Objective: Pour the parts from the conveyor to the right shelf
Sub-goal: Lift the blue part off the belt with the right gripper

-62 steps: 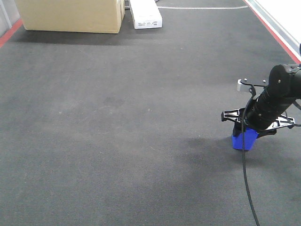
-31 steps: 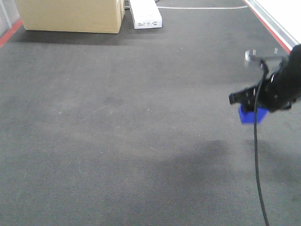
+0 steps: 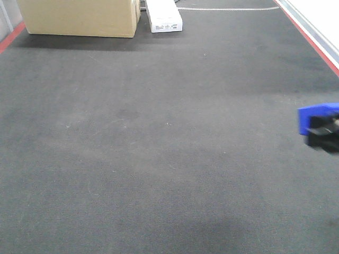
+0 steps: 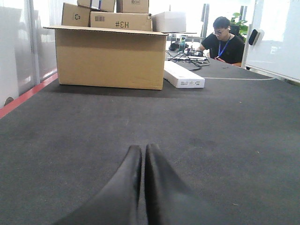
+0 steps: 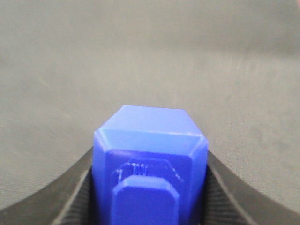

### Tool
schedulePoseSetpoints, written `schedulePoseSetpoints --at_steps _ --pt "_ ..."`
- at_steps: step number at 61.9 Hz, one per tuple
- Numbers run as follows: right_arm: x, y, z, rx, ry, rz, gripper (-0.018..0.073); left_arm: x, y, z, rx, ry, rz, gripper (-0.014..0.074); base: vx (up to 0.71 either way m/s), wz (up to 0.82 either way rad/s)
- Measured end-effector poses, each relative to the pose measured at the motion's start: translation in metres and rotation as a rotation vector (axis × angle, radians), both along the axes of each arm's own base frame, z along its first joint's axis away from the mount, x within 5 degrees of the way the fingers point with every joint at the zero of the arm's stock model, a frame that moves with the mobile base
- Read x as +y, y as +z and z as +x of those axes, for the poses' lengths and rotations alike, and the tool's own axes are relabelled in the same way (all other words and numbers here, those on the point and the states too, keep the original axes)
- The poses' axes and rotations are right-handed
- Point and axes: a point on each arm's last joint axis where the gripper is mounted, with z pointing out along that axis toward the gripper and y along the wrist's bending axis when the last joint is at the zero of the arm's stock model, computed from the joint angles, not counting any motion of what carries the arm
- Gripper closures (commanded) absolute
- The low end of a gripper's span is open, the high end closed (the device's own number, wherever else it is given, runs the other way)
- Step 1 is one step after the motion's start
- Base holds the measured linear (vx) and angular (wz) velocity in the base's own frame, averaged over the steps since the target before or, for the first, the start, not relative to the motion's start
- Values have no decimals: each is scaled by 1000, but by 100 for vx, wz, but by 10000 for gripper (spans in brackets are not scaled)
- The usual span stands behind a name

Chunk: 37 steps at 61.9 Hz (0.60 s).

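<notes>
Right gripper [image 3: 324,136] clamps blue block [image 5: 150,154] over conveyor [image 3: 159,132], at scene's right edge. Left gripper [image 4: 143,148] fingers pressed together, nothing between them.

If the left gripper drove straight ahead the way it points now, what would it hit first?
Probably the large cardboard box standing on the conveyor; the shut fingers aim at it with only belt between. Depth and tilt are unclear.

Logistics test lab or workshop, indicated by: wide dark conveyor belt [image 3: 159,137] bordered by red edging [image 3: 9,38]; stacked cardboard boxes [image 4: 110,58] and white carton [image 4: 183,77] placed on it; lanyard-wearing person [image 4: 224,40] seated behind, among cables; whiteboard [image 4: 276,40] mounted alongside.
</notes>
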Motion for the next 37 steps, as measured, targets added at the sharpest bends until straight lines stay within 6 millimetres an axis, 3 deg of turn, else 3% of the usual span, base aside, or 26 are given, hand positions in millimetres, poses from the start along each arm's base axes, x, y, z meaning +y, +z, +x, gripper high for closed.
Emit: schedulePoseSetpoints --at_steps 18,26,37 --pt "-11 -19 -95 -272 12 44 565 0 0 0 0 0 0 603 0 0" --pt "-13 -34 -117 -348 14 62 565 0 0 0 0 0 0 603 0 0" --pt "-13 -59 -124 -343 17 79 565 0 0 0 0 0 0 603 0 0"
